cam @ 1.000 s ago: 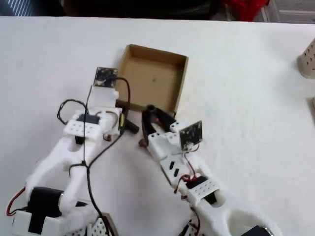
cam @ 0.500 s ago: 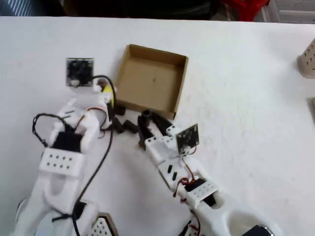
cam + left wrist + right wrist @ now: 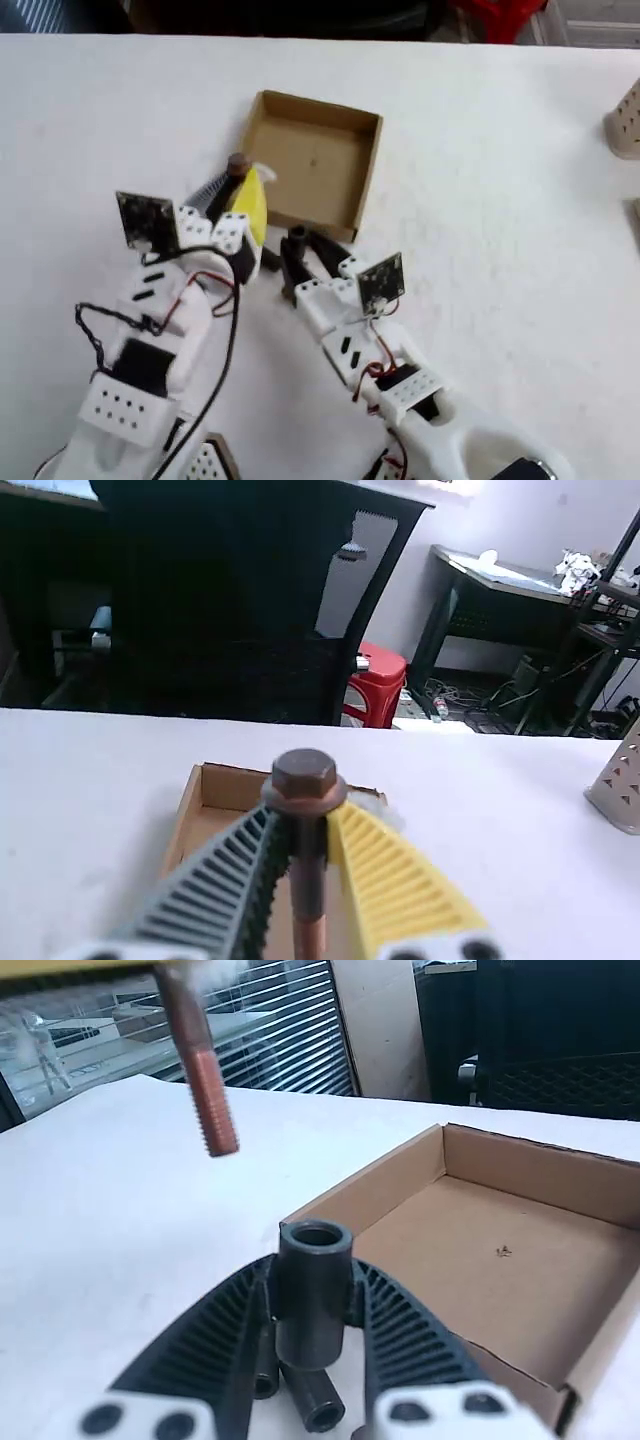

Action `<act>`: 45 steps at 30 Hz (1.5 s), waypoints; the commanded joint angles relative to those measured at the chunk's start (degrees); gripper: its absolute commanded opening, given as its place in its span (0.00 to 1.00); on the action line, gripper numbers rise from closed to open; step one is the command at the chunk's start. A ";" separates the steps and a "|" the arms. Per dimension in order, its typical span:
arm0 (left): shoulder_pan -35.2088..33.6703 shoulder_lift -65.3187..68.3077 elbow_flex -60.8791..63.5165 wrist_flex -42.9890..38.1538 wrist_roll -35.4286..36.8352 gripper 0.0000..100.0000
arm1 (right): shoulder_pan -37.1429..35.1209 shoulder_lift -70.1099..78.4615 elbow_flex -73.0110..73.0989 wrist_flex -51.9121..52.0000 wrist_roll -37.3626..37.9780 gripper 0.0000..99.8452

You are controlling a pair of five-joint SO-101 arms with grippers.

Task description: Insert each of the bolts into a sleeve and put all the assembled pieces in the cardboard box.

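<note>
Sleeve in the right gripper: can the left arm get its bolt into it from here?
Probably yes. The sleeve stands bore-up with nothing over it; the bolt hangs thread-down above it, slightly aside.

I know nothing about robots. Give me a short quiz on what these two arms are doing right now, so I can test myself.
1. True or false: the bolt is already inside the sleeve that the right gripper holds.
2. The left gripper grips: A) the bolt, B) the sleeve, C) nothing.
3. How many assembled pieces lie in the cardboard box?

Key
1. False. The bolt's threaded end hangs above and to one side of the sleeve's opening.
2. A.
3. Zero.
</note>
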 commanded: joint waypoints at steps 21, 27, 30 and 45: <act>12.18 -5.41 -0.62 2.55 -9.76 0.02 | -0.66 -1.45 -0.18 -1.19 -0.09 0.02; 10.59 3.91 -4.84 0.09 -9.76 0.02 | -0.66 -1.54 0.26 -1.19 -0.09 0.02; 10.59 10.77 -7.56 0.35 -9.76 0.02 | -0.66 -1.54 0.26 -1.19 -0.09 0.02; 9.01 13.41 -7.47 -4.22 -9.93 0.02 | -0.57 -1.54 0.26 -1.19 -0.09 0.02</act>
